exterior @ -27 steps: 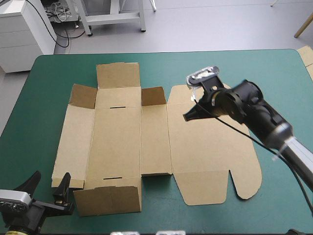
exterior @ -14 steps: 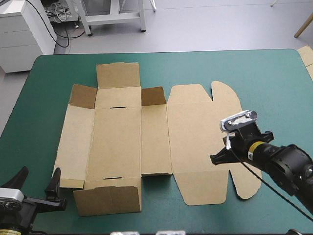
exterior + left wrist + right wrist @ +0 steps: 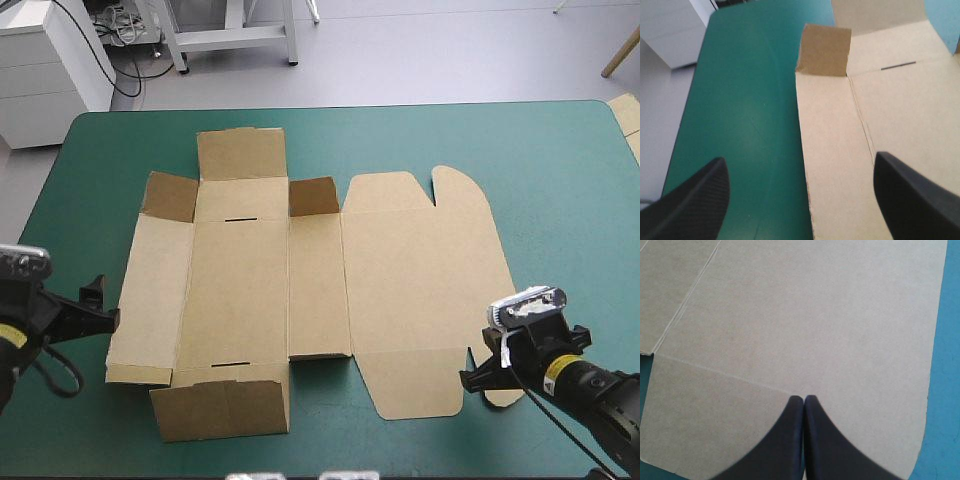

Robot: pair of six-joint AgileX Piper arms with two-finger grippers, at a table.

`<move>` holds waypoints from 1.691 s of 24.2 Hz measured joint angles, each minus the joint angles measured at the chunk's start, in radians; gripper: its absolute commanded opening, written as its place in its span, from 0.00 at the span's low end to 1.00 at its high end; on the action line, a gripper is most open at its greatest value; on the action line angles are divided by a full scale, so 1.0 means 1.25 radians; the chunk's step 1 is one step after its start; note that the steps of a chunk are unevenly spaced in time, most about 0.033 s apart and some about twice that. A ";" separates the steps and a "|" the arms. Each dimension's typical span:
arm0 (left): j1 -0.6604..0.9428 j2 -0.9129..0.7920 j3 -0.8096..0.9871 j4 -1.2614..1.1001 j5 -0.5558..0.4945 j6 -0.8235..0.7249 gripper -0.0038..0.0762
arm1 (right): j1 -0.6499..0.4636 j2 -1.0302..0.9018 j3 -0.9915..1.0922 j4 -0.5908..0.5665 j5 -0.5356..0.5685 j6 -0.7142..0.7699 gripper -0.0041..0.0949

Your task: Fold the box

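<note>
The brown box [image 3: 300,290] lies as a cut sheet, mostly flat, in the middle of the teal-green table; two small flaps [image 3: 170,196] near its far side stand up. My left gripper [image 3: 100,305] is open just off the sheet's left edge. In the left wrist view that edge [image 3: 807,165] runs between the spread gripper [image 3: 800,160], with a raised flap [image 3: 825,50] ahead. My right gripper [image 3: 472,378] is shut over the lid panel's near right corner. In the right wrist view its gripper [image 3: 804,399] points across bare brown board [image 3: 805,315], holding nothing.
More brown board [image 3: 628,115] shows beyond the table's far right corner. Bare teal-green cover [image 3: 560,180] lies right of the box and along the left side [image 3: 750,110]. The table's left edge is close behind my left gripper.
My right gripper has moved from the far part of the lid panel down to its near right corner. My left gripper has moved from the near left corner up beside the box's left edge.
</note>
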 measured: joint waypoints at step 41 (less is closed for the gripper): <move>0.449 0.648 0.052 -0.482 0.241 0.343 0.10 | 0.000 -0.254 0.138 -0.006 -0.024 0.024 0.02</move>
